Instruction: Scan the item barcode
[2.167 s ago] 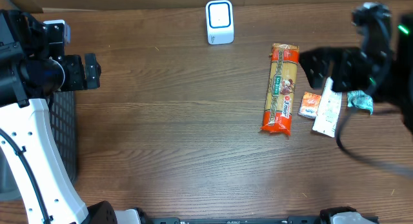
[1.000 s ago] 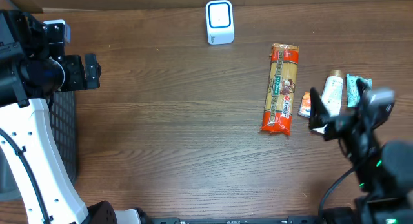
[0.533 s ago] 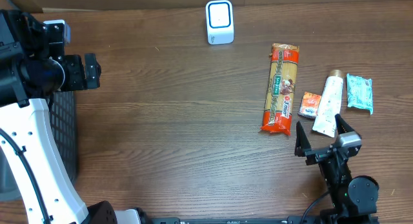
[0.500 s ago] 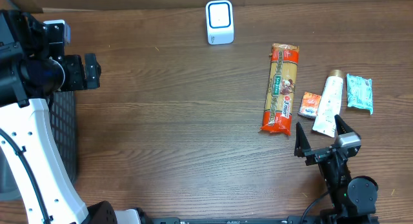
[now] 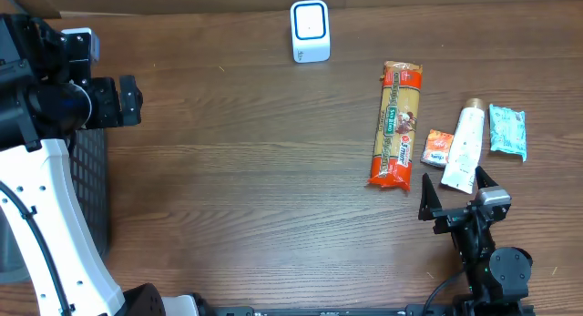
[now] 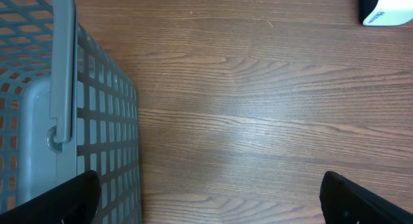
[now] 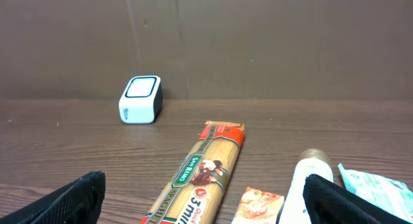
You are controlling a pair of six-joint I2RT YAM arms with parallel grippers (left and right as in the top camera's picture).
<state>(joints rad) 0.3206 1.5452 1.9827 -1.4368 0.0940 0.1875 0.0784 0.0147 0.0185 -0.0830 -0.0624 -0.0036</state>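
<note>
The brown wooden desk (image 5: 255, 170) takes up most of the scene. A grey mesh basket (image 6: 39, 121) stands at its left edge. The left tool (image 6: 206, 188) hangs just beside the basket with its jaws spread wide and nothing in them. The right tool (image 5: 453, 193) sits low at the near right edge, also gaping wide and empty, pointing toward the back of the desk.

Just beyond the right tool lie the goods. A long orange pasta packet (image 5: 396, 125) lies lengthwise on the right half of the desk. The white scanner (image 5: 310, 31) with its blue-rimmed face stands at the back edge, well apart from the packet. A white tube (image 5: 463, 147) lies right of the pasta, and a teal packet (image 5: 507, 131) lies just beyond that. A small orange sachet (image 5: 437, 147) sits between the pasta and the tube.
</note>
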